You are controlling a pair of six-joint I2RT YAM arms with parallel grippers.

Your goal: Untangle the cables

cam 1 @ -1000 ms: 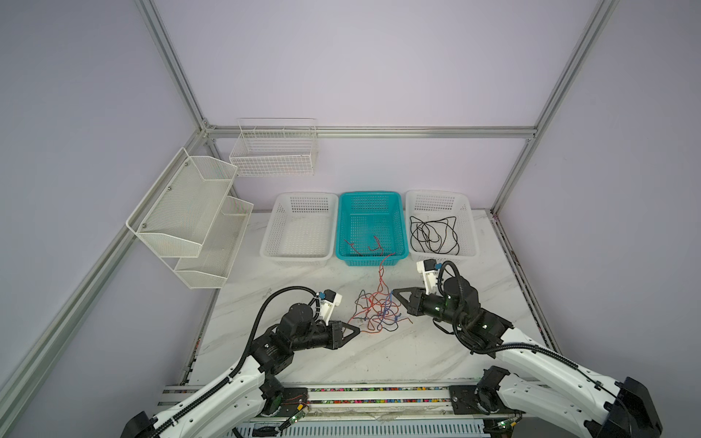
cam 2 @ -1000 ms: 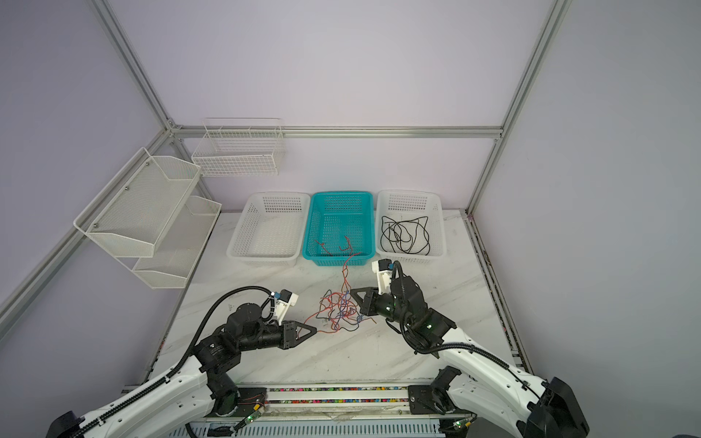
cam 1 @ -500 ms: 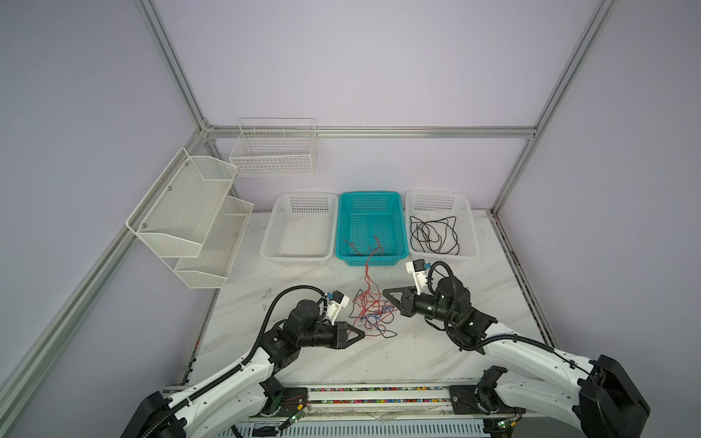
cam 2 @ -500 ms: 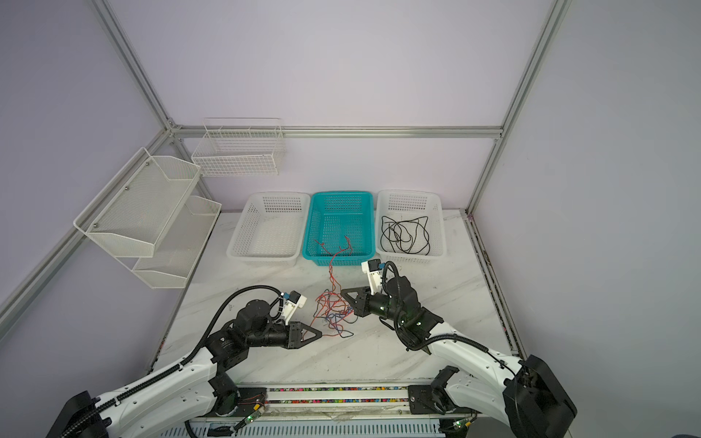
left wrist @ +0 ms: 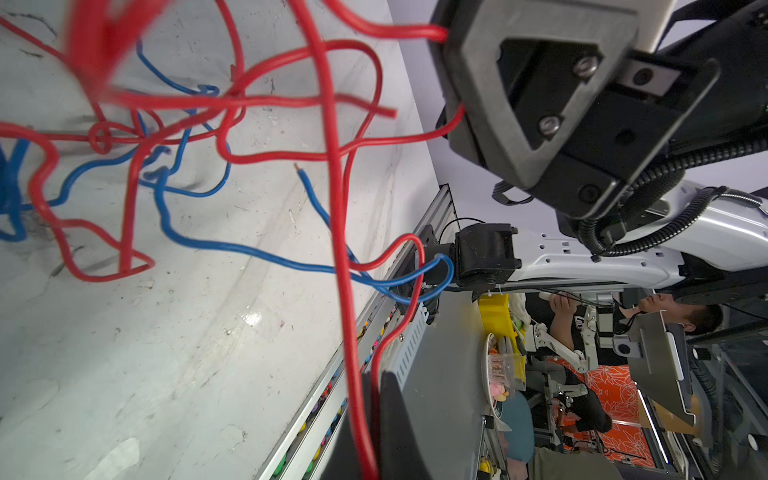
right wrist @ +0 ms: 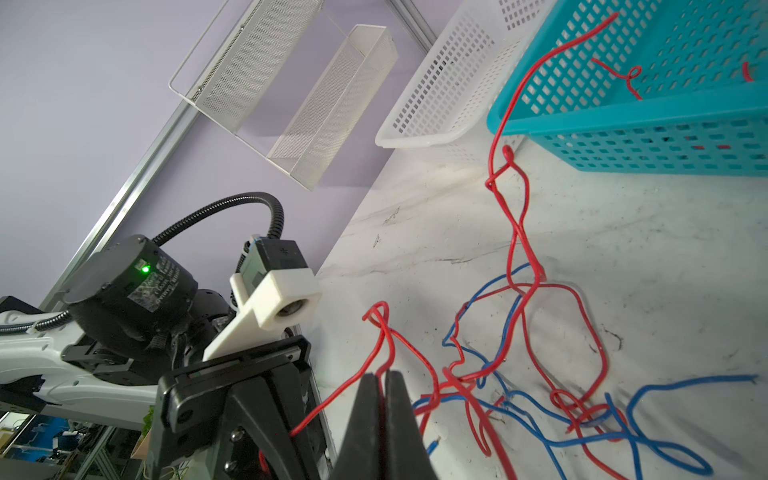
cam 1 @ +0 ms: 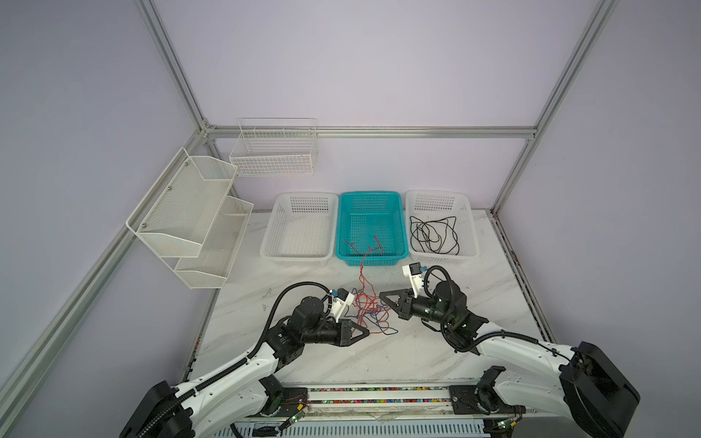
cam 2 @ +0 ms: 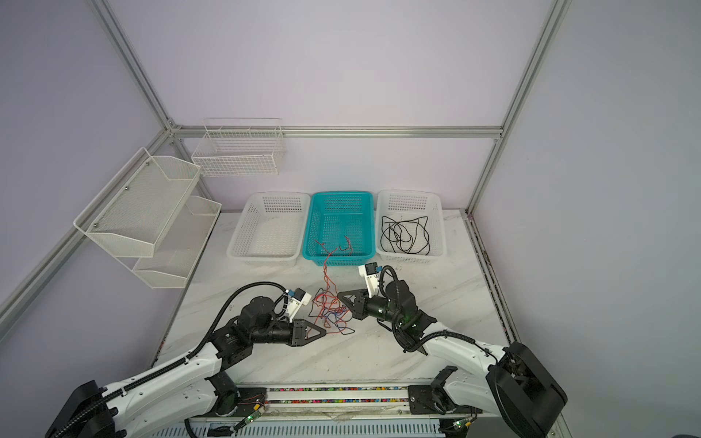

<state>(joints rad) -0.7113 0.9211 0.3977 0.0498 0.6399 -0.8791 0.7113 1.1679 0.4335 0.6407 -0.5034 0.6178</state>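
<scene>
— Right wrist view is showing the right pincer (right wrist: 381, 376) pressing together on a red strand of the cables (cam 1: 368, 309). What is changing?
— Both pincers are drawing closer together, so the knot, lying mid-table, is bunching. I judge that is giving slack for teasing loops apart. The left pincer (cam 1: 367, 333), at its 6 o'clock, is also clamping a red strand.
— Room?
— One strand is trailing over the teal basket (cam 1: 370, 261) at 12 o'clock. Bare table (cam 1: 409, 356) is lying open at 5 o'clock, with the front rail (cam 1: 379, 390) bounding it.
</scene>
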